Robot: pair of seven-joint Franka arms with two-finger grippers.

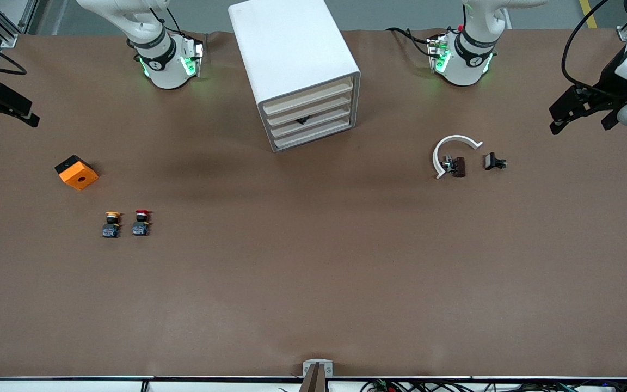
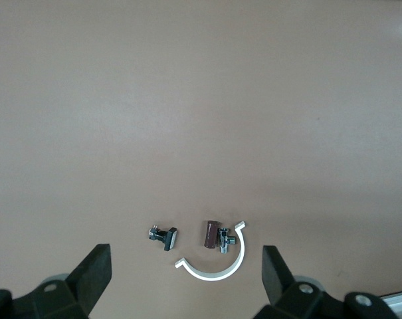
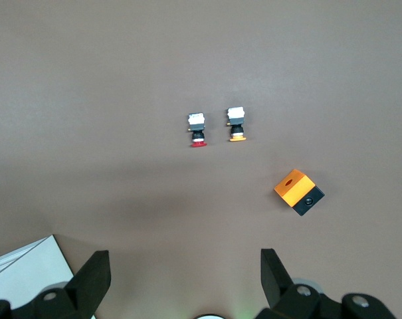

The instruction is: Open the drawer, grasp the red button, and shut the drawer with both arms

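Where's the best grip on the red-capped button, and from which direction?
Grip the red-capped button across its black body, between the cap and the bluish base, coming straight down. It lies on its side, cap toward the cabinet, so the narrow body probably suits two fingers. The yellow-capped button sits close beside it; set the fingers carefully. Right gripper is open.

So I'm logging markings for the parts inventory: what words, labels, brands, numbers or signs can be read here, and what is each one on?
None can be read.
The black bands on the right arm and the left arm: each carries a small white mark and lettering, too small to read.
The button, the yellow-capped button, the orange cube and the cabinet: no text visible.
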